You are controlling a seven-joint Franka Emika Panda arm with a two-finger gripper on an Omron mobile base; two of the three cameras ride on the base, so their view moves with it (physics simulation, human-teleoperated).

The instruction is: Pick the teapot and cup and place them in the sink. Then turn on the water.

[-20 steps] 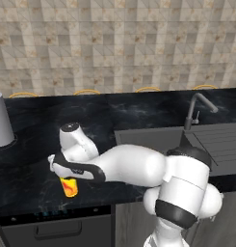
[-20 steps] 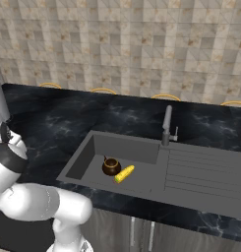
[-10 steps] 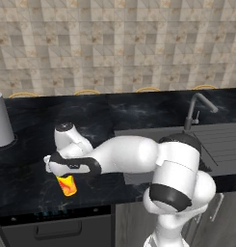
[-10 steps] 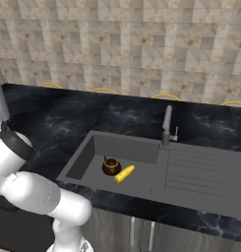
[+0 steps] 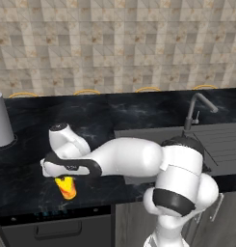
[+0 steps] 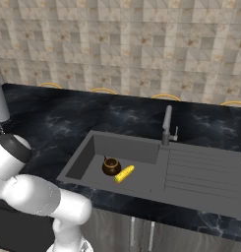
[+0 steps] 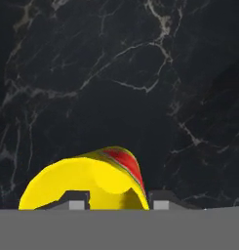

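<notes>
My gripper (image 5: pixel 65 179) is down over the cup (image 5: pixel 66 187) on the black counter (image 5: pixel 28 159), well to the left of the sink (image 6: pixel 141 170) and close to the counter's front edge. In the hand view the cup (image 7: pixel 87 180) sits right at my fingertips (image 7: pixel 78 201): one dark tip shows in front of its yellow body and the other just past the side with the red mark, so only that side of the cup lies between them. The tips are at a middling spread around that side, but I cannot tell whether they press on its wall or only flank it.

From the left base view the cup's lower part shows under my hand, yellow with an orange-red patch, standing on the counter just back from the edge above the dark drawer front (image 5: pixel 57 226).

Toward the sink, the counter between is bare dark marble. Inside the basin the teapot (image 6: pixel 110 166) sits near the front left, and a knobbly yellow item (image 6: pixel 124 173) lies just beside it on the right; the rest of the basin floor toward the tap (image 6: pixel 166 125) is free. A grey canister (image 5: pixel 1 120) stands well apart from the cup, back toward the tiled wall (image 5: pixel 114 43), on the far side from the sink.
</notes>
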